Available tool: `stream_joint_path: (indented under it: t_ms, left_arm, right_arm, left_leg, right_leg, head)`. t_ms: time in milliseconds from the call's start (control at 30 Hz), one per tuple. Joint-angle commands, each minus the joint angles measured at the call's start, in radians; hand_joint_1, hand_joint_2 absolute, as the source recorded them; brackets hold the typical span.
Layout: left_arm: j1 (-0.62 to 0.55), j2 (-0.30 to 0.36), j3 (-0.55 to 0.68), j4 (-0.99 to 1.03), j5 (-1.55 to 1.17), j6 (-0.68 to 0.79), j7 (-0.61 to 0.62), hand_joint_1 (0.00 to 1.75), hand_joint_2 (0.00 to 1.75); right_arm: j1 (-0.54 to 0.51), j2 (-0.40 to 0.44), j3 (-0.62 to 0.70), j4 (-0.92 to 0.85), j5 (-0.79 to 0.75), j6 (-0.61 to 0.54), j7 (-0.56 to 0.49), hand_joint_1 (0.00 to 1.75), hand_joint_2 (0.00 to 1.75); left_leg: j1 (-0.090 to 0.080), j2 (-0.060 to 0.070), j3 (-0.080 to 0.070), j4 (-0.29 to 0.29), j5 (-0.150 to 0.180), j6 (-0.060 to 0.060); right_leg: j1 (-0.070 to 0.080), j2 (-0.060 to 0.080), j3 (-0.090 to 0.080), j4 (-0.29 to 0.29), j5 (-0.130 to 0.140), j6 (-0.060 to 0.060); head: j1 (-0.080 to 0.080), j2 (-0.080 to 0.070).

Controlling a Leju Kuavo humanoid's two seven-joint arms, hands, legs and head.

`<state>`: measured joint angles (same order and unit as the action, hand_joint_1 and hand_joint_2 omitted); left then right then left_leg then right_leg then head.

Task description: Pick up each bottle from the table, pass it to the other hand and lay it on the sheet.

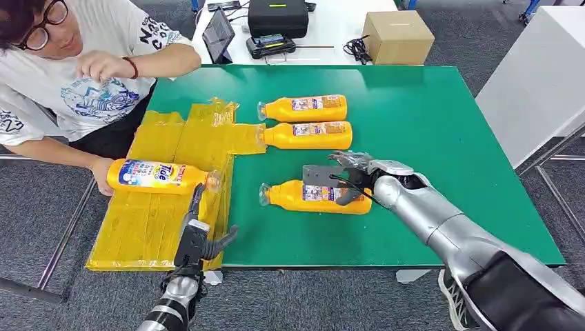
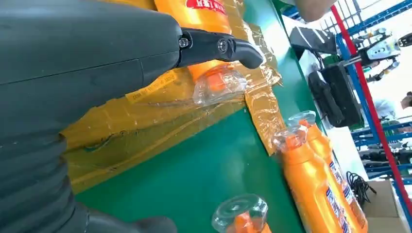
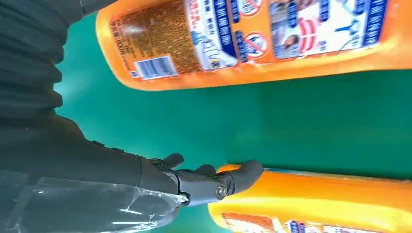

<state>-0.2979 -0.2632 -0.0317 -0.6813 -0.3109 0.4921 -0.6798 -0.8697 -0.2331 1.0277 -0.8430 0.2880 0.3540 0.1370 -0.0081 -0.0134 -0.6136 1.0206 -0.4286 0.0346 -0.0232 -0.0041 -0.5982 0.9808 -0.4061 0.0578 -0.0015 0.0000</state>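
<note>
R hand (image 1: 352, 181) on bottle (image 1: 314, 196); no grip, fingers open.

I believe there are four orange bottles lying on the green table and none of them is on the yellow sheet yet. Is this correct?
Not quite. Three bottles lie on the bare green table: two farther ones and the nearest bottle under the right hand. The fourth bottle already lies on the yellow sheet, as the head view shows.
</note>
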Motion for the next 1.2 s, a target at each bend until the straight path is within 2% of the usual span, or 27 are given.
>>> stream_joint_path:
  t_ms: [33, 167, 300, 567, 1200]
  left_arm:
    - [-0.036, 0.008, -0.015, 0.055, 0.006, -0.004, -0.018, 0.0, 1.75]
    - [-0.045, 0.004, -0.021, 0.063, 0.005, -0.009, -0.018, 0.0, 1.75]
    - [-0.05, 0.004, -0.025, 0.075, 0.007, -0.006, -0.018, 0.0, 1.75]
    - [-0.054, 0.004, -0.032, 0.079, 0.013, 0.001, -0.018, 0.0, 1.75]
    - [-0.062, -0.006, -0.035, 0.102, 0.009, 0.005, -0.018, 0.0, 1.75]
  right_arm:
    - [-0.068, 0.04, 0.079, 0.087, 0.004, 0.002, -0.006, 0.0, 1.75]
    - [-0.085, 0.054, 0.091, 0.11, -0.019, 0.048, -0.024, 0.0, 1.75]
    - [-0.088, 0.024, 0.11, 0.084, -0.052, 0.081, -0.02, 0.0, 1.75]
    - [-0.085, 0.008, 0.145, 0.067, -0.081, 0.085, -0.016, 0.0, 1.75]
    - [0.002, 0.137, 0.204, 0.233, 0.026, 0.002, -0.052, 0.0, 1.75]
  left_leg:
    - [0.001, 0.002, 0.002, 0.001, -0.002, -0.002]
    - [0.002, 0.003, 0.003, 0.001, -0.002, -0.003]
    - [0.001, 0.002, 0.001, 0.001, -0.001, -0.002]
    - [0.001, 0.001, 0.001, 0.0, -0.001, -0.001]
    - [0.002, 0.002, 0.005, 0.0, -0.002, -0.002]
  right_leg:
    - [0.001, 0.002, 0.002, 0.001, -0.001, -0.003]
    - [0.002, 0.002, 0.002, 0.001, -0.001, -0.003]
    - [0.001, 0.001, 0.001, 0.001, 0.0, -0.002]
    - [0.001, 0.0, 0.001, 0.0, 0.0, -0.002]
    - [0.002, 0.001, 0.005, -0.001, -0.001, -0.003]
  head:
    - [0.0, 0.0]
    - [0.0, 0.0]
    - [0.0, 0.0]
    - [-0.001, 0.0]
    - [0.0, 0.0]
